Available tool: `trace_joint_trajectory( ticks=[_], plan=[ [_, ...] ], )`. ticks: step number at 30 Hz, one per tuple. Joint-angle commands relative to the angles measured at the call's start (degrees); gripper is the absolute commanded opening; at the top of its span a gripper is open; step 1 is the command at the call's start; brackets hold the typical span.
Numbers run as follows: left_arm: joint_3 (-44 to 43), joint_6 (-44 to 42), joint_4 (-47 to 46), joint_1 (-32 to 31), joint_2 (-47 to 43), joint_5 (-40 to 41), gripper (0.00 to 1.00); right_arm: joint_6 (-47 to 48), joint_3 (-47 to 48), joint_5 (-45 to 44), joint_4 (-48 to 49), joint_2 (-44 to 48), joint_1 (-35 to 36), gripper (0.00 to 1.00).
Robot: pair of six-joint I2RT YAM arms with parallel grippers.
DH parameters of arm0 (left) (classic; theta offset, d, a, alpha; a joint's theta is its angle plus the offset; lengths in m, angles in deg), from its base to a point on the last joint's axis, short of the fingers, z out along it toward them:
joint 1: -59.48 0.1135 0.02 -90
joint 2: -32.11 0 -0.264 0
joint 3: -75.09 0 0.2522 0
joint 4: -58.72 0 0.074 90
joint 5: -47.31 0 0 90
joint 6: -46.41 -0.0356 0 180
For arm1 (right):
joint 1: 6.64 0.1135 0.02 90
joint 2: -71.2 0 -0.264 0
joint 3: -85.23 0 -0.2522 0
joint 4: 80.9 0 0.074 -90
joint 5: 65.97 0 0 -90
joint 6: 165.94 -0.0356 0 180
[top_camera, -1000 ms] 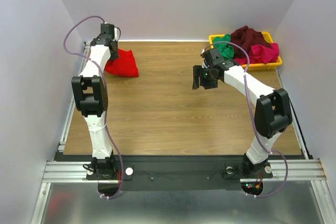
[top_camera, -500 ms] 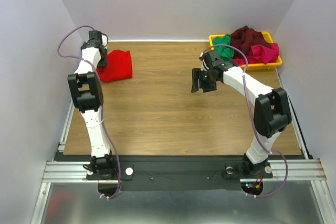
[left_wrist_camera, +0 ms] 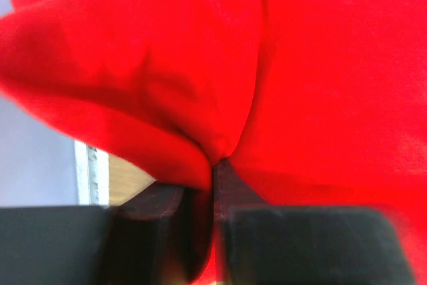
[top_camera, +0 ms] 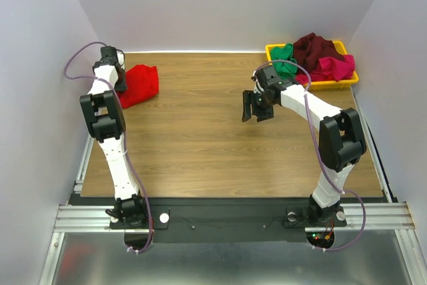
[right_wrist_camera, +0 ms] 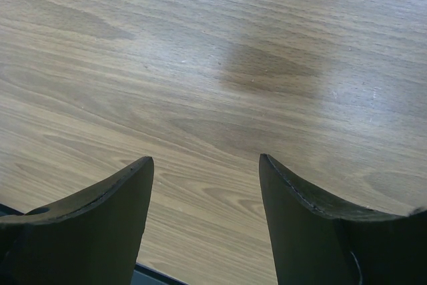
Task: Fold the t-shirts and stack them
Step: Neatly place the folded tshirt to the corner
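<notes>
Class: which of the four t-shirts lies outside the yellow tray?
The bright red t-shirt, on the table far left, pinched by the left gripper; the green, maroon and pink ones sit heaped in the tray.

Bright, even light from above. A soft shadow darkens the tabletop (right_wrist_camera: 267,71); in the left wrist view the red t-shirt (left_wrist_camera: 300,65) blurs.
</notes>
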Motion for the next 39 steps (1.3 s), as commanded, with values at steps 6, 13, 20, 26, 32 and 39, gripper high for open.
trace_joint_trajectory(
  ticks=[6, 13, 20, 26, 32, 39],
  plan=[
    [-7.1, 3.1, -0.5, -0.4, -0.8, 4.4, 0.84, -0.7, 2.1, 0.6, -1.0, -0.6, -0.1, 0.70],
    [-4.8, 2.9, -3.5, -2.2, -9.5, 6.8, 0.99, -0.9, 4.2, 0.7, -1.5, -1.6, -0.1, 0.70],
    [2.9, 7.7, -4.3, -5.4, -12.9, 8.3, 0.99, -1.0, 4.3, 0.6, -1.5, -1.6, -0.1, 0.70],
    [4.1, 13.5, -0.3, -6.1, -7.2, 6.7, 0.99, -0.7, 3.5, 0.3, -1.6, -0.9, -0.1, 0.70],
    [3.6, 14.6, -0.5, -6.2, -2.6, 6.1, 0.99, -0.6, 2.3, 0.2, -1.7, 0.3, -0.1, 0.70],
    [9.1, 7.7, -2.8, -7.0, -3.7, 5.1, 0.98, -1.0, 1.5, 0.1, -1.8, 1.1, -0.1, 0.70]
  ],
)
